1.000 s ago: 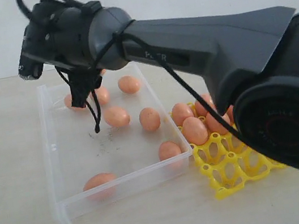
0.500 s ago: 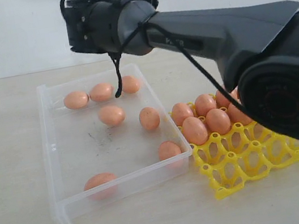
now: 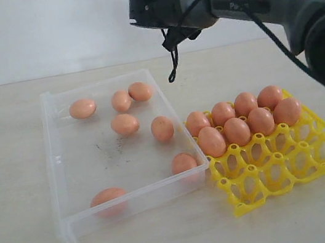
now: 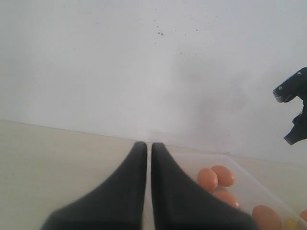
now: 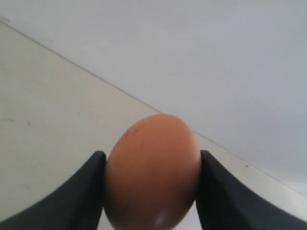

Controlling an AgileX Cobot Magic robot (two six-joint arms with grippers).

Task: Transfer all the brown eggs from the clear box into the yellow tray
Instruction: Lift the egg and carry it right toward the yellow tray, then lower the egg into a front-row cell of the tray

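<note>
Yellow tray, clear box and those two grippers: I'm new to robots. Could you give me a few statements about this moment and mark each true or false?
1. The right gripper holds a brown egg. True.
2. The yellow tray is full. False: eight eggs fill its two far rows, and the near cups are empty.
3. Seven eggs lie in the clear box. True.
4. The left gripper carries an egg. False: it is shut on nothing.
5. The tray sits inside the box. False: it stands beside the box, outside it.
</note>
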